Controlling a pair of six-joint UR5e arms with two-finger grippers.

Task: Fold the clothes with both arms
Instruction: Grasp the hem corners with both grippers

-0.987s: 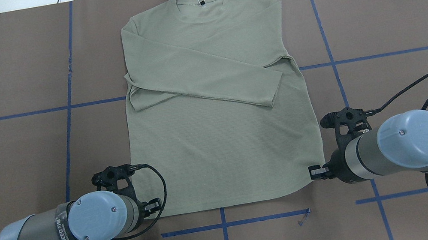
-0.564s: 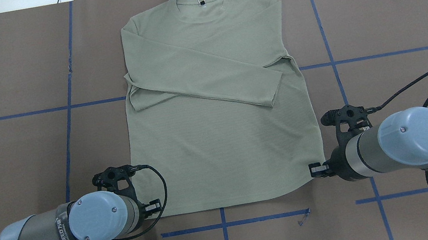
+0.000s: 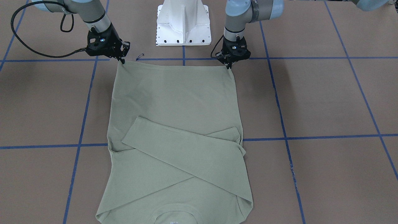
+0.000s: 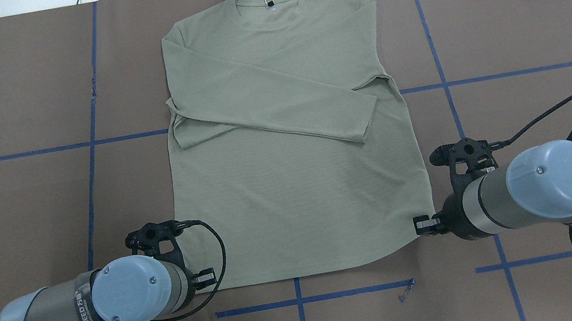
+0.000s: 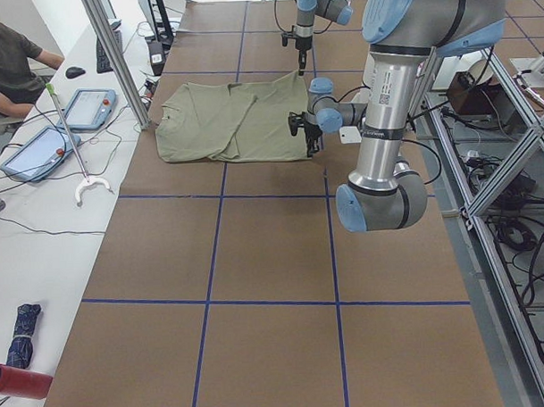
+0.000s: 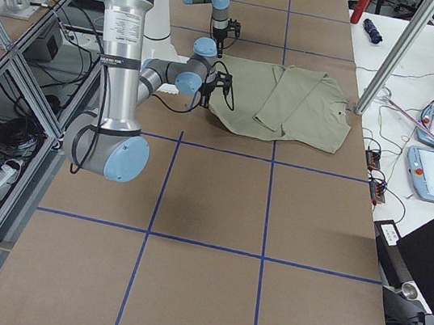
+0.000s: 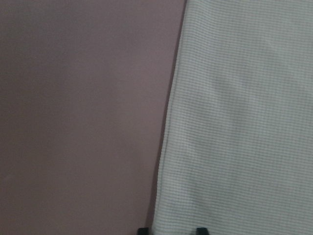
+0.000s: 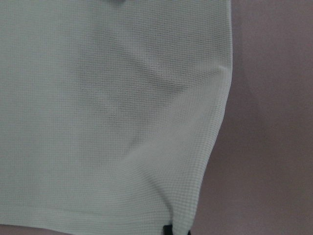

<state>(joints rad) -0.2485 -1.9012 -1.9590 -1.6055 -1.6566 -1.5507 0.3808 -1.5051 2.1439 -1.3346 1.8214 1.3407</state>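
Overhead exterior: left gripper [image 4: 204,279], right gripper [image 4: 424,224] barely shifted at shirt [image 4: 297,193] hem corners, lower frame; you cannot tell finger closure; fold unstarted.

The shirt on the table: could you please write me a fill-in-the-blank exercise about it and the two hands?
The shirt lies with its two sleeves ____ over its chest.
The left hand and the right hand each sit at a corner of its ____.
Its neckline points ____ from the robot.
Missing: crossed; hem; away.
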